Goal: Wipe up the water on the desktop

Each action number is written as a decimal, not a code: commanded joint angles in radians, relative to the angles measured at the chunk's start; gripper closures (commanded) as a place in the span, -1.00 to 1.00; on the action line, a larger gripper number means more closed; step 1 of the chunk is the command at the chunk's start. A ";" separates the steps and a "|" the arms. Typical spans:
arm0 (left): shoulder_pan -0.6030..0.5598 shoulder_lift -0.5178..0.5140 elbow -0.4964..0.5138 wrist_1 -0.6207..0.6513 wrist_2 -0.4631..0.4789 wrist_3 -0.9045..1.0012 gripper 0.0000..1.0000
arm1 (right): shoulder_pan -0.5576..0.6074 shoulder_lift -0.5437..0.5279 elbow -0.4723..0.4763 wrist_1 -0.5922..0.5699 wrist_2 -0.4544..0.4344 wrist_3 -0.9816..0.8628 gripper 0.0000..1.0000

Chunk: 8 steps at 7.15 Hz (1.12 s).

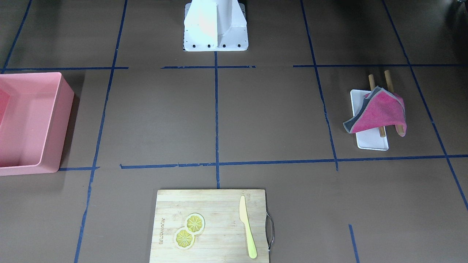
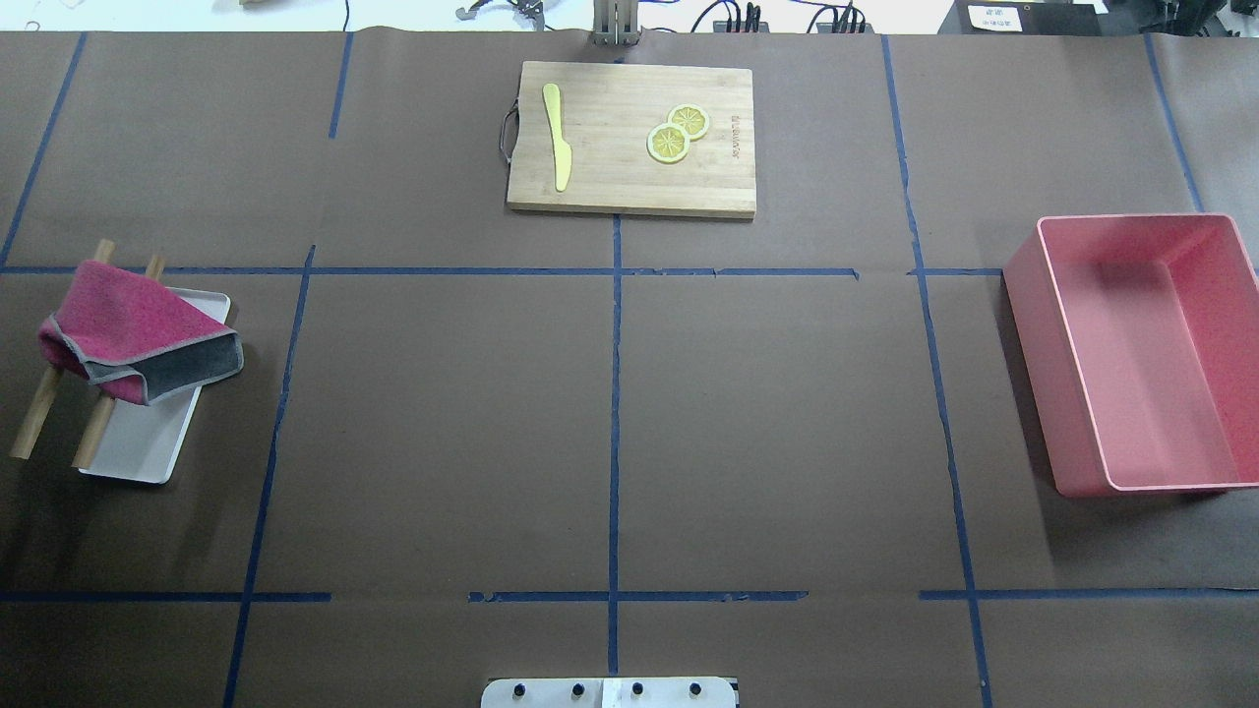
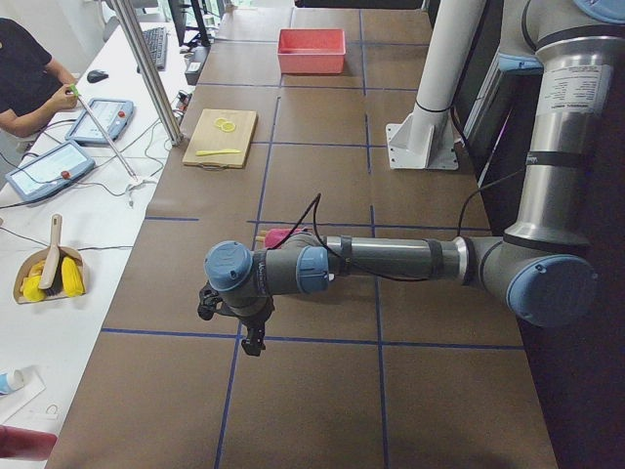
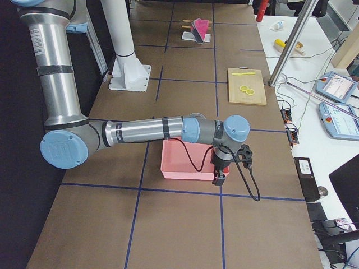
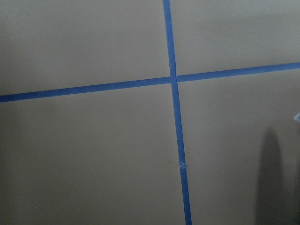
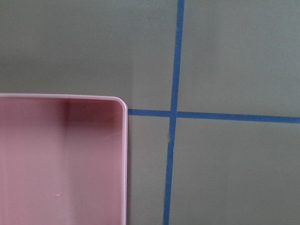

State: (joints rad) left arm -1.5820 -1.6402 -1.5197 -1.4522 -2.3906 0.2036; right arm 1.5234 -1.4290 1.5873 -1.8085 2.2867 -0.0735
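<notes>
The desktop is lying big, flat and brown under everything, with thin blue tape lines running across it.

On the robot's right side, a pink box is sitting on the desktop. It is open on top, and its smooth pink floor is showing inside.

On the robot's left side, a flat white tray is sitting on the desktop. Two wooden sticks are lying side by side there, one along the tray's edge and one just beside the tray. A pink and grey cloth is hanging over both sticks, and one grey corner of it is drooping over the tray.

Far across the desktop from the robot, a wooden cutting board is lying flat. Two lemon slices are sitting on it, one partly lying over the other. A yellow knife is lying on the board too, apart from the slices.

The left gripper is hanging over the desktop near a tape crossing, with the cloth close behind its arm. The right gripper is hanging just beside a corner of the pink box. Both are pointing down and showing only from the side, so I cannot tell how wide their jaws are standing.
</notes>
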 commanded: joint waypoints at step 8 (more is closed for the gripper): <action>0.016 0.016 -0.054 -0.028 0.062 -0.017 -1.00 | -0.031 -0.074 0.117 -0.029 0.030 0.004 -1.00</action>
State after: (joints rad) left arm -1.5648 -1.6317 -1.5629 -1.4690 -2.3194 0.1835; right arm 1.5021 -1.4975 1.7038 -1.8393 2.3171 -0.0685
